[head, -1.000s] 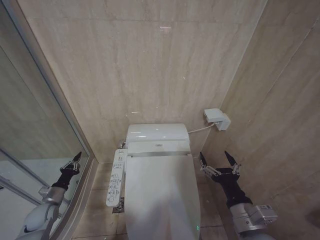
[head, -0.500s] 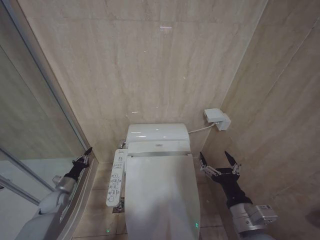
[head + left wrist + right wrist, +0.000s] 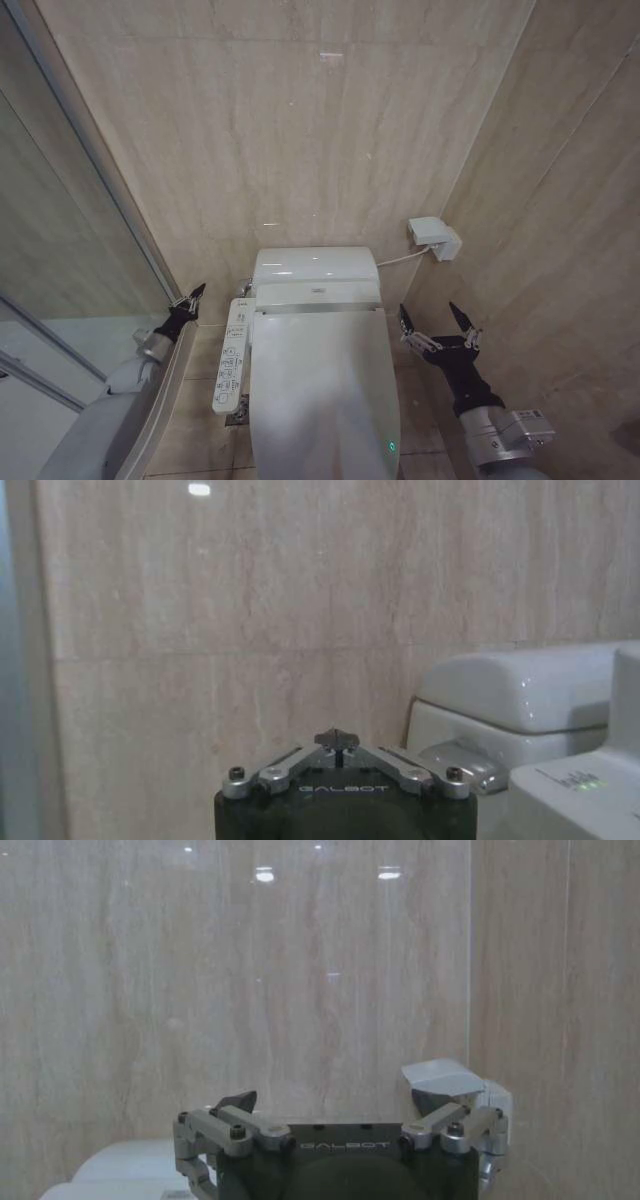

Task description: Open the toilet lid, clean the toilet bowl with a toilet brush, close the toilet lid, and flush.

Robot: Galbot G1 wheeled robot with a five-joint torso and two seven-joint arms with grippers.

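The left gripper [image 3: 192,295] has its jaws clenched together, hovering beside the control panel [image 3: 229,358]. The right gripper [image 3: 436,322], jaws spread and holding nothing, hangs just right of the toilet lid [image 3: 320,385], which lies shut.

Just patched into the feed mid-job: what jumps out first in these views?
The white toilet with its toilet lid down sits dead centre against the beige tiled wall, its control panel sticking out on the robot's left side. The right gripper hangs open beside the toilet on the right, near the white wall box; the left gripper, fingers together, is by the glass shower partition on the left.
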